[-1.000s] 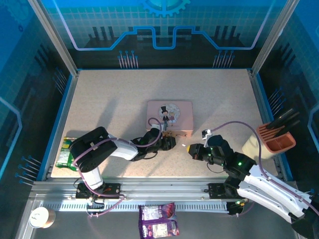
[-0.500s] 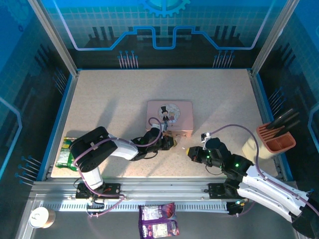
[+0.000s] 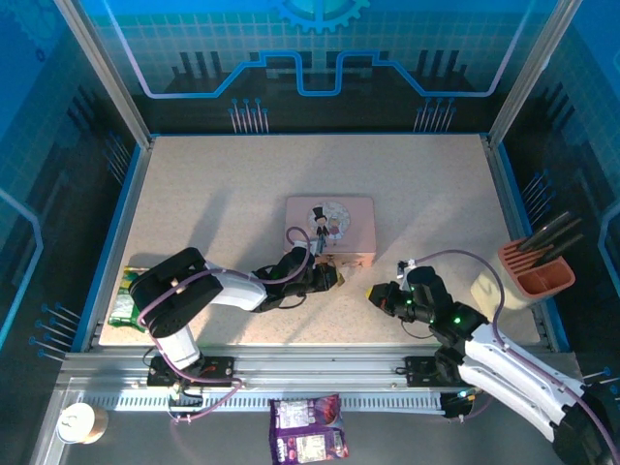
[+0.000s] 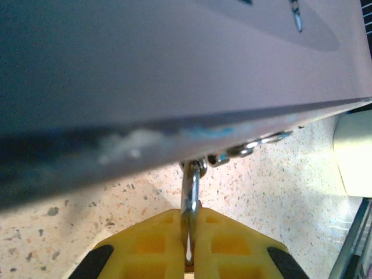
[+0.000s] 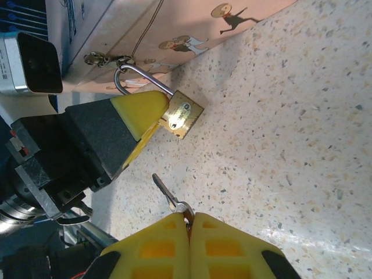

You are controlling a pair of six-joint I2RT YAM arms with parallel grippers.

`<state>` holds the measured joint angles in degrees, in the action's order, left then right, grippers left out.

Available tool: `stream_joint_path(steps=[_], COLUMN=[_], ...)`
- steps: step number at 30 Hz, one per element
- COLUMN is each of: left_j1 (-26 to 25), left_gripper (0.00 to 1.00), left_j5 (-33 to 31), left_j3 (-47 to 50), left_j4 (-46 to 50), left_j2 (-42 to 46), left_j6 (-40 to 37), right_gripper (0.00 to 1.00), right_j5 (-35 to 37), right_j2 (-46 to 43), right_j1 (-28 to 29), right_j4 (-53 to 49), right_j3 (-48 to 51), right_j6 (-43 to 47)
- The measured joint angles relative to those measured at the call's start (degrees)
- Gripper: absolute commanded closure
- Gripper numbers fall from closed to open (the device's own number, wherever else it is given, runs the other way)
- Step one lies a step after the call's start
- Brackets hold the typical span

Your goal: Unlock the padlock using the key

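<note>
One key (image 5: pixel 165 195) sticks from the right jaws, near the padlock (image 5: pixel 182 119)

Table (image 3: pixel 213 194) is a speckled beige slab with a blue rim. Pink tin (image 3: pixel 329 228) sits flat around the middle, lid up. Green packet (image 3: pixel 124 302) lies at the near-left corner, right on the edge. A cream-white thing (image 3: pixel 492 287) stands by the right edge, and I can't tell what it is.
</note>
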<state>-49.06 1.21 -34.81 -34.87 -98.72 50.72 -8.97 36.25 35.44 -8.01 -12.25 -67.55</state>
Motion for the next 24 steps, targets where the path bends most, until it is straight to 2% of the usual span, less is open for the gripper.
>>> stream_joint_path(steps=[8, 16, 24], left_j1=[0.7, 1.3, 1.7], left_gripper=[1.0, 1.0, 1.0], left_j5=[2.9, 4.8, 5.8], left_j3=[0.0, 0.0, 0.0], left_j4=[0.3, 0.1, -1.9], left_j2=[0.9, 1.3, 1.3], left_j6=[2.1, 4.3, 7.8], right_gripper=[1.0, 1.0, 1.0], right_j5=[-4.8, -9.6, -13.6], right_j2=[5.0, 7.2, 14.1], right_j1=[-1.6, -6.3, -6.6], right_j4=[9.2, 16.2, 22.9], right_j3=[3.7, 5.6, 5.7], right_j6=[-3.3, -6.8, -9.7])
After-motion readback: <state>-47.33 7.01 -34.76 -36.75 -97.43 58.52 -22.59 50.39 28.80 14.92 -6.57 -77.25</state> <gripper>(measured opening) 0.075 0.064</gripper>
